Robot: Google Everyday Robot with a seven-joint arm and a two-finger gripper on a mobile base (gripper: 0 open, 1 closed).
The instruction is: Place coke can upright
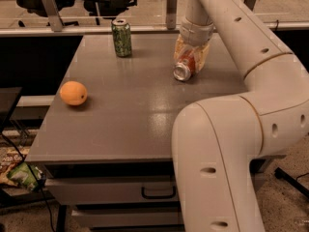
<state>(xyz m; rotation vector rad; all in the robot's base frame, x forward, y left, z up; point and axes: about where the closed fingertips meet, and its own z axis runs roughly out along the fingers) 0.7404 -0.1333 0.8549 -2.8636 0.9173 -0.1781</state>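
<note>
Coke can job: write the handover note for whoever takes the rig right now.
Gripper: down over the coke can at the far right of the table. This view does not show whether it has a grip.
Coke can: lying on its side on the table, silver end towards the camera, not yet upright.
Other things: a green can stands upright near the far edge and an orange sits near the left edge, both well apart from the coke can.
Done: the gripper is at the can.
Left: confirm the grip, stand the can upright on the table, release and pull back.
</note>
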